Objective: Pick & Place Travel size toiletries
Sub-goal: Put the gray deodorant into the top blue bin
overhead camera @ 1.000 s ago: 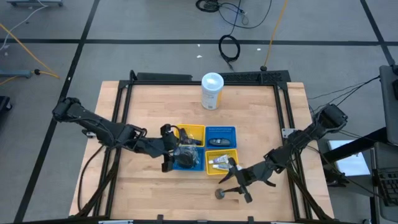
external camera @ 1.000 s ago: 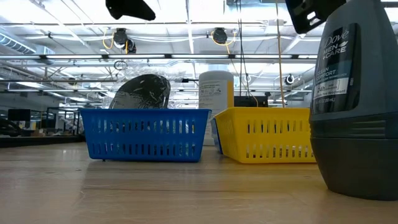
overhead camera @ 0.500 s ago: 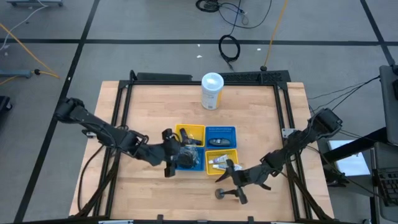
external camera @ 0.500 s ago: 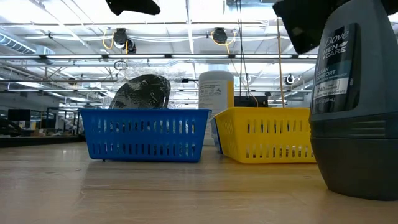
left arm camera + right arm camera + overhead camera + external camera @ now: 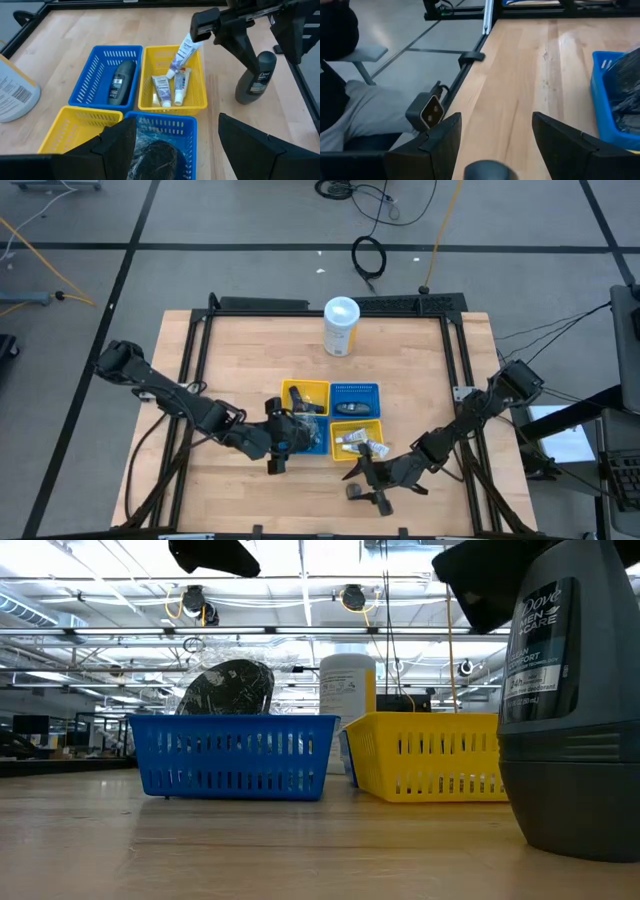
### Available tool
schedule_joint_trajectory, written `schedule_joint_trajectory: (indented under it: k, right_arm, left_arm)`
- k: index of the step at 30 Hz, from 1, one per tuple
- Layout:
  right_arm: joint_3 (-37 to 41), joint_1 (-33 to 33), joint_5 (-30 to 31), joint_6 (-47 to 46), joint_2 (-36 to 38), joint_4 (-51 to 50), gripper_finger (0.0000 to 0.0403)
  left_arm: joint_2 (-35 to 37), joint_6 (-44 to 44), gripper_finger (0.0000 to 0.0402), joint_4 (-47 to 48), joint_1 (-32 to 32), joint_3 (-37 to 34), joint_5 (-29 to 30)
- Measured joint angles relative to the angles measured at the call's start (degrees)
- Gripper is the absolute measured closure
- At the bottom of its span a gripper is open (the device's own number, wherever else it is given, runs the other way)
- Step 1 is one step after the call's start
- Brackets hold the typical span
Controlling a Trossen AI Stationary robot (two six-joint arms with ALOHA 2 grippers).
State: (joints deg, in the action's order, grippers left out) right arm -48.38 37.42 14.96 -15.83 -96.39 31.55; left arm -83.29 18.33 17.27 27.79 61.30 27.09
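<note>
Four small trays sit in a square block mid-table. The near yellow tray [image 5: 172, 82] holds white tubes [image 5: 161, 90], one leaning on its rim. A dark mesh puff [image 5: 157, 155] lies in a blue tray [image 5: 300, 440], and my left gripper [image 5: 277, 452] hovers open just above and near it. A dark grey Dove bottle [image 5: 257, 75] stands upright on the table near the front edge. My right gripper [image 5: 368, 485] is open at the bottle's top [image 5: 487, 171], a finger on either side; I cannot tell whether they touch it.
The far blue tray [image 5: 107, 75] holds a dark bottle [image 5: 120, 82]; another yellow tray [image 5: 75, 132] holds something dark. A tall white canister [image 5: 341, 326] stands at the table's far middle. Black frame rails [image 5: 200, 340] border the table. A person's clothing [image 5: 350, 115] shows beyond the table's edge.
Both grippers have moved toward the table's near edge and come lower. My left gripper has drifted from over the puff's tray toward that tray's near side. My right gripper has closed in on the standing Dove bottle, which has kept its place.
</note>
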Motion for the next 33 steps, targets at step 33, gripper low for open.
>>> schedule_joint_trajectory:
  k: [33]
  right_arm:
    - [0.0, 1.6, 3.0, -1.1, -5.0, 2.0, 0.0167]
  left_arm:
    - [0.0, 0.0, 0.0123, 0.2, 0.2, 0.0, 0.0]
